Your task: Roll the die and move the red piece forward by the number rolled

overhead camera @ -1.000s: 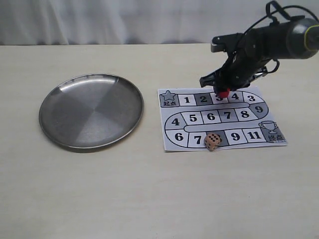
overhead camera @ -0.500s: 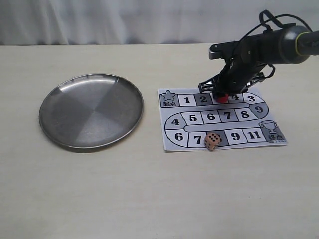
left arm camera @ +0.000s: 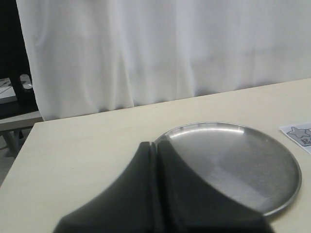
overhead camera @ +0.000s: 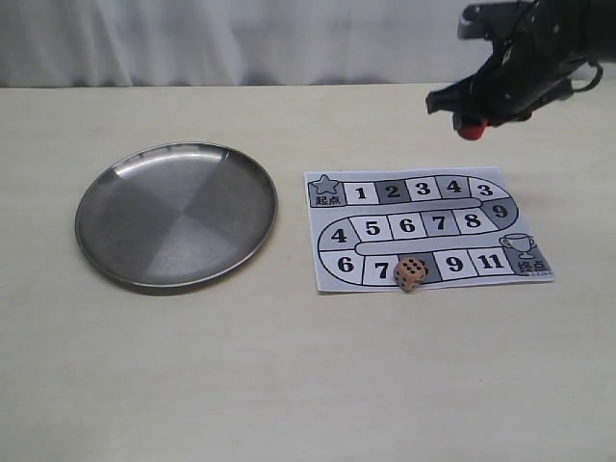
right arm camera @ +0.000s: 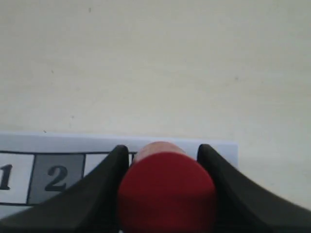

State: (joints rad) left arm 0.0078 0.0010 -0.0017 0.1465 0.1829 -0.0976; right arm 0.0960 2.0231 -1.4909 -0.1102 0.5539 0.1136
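My right gripper (overhead camera: 472,123) hangs in the air above and behind the paper board (overhead camera: 428,229), shut on the red piece (overhead camera: 470,128). In the right wrist view the red piece (right arm camera: 166,191) fills the gap between the two black fingers (right arm camera: 104,187), with squares 1 and 2 below. The tan die (overhead camera: 411,273) rests on the board's bottom row between squares 7 and 9, several black pips facing up. My left gripper (left arm camera: 155,148) is shut with nothing in it, its tip high above the table; it is out of the exterior view.
A round steel plate (overhead camera: 125,250) lies on the table left of the board; the plate (left arm camera: 272,194) also shows in the left wrist view. A white curtain hangs behind the table's far edge.
My right gripper has risen from square 3 with the red piece and moved up and to the right. The die and plate stay put.
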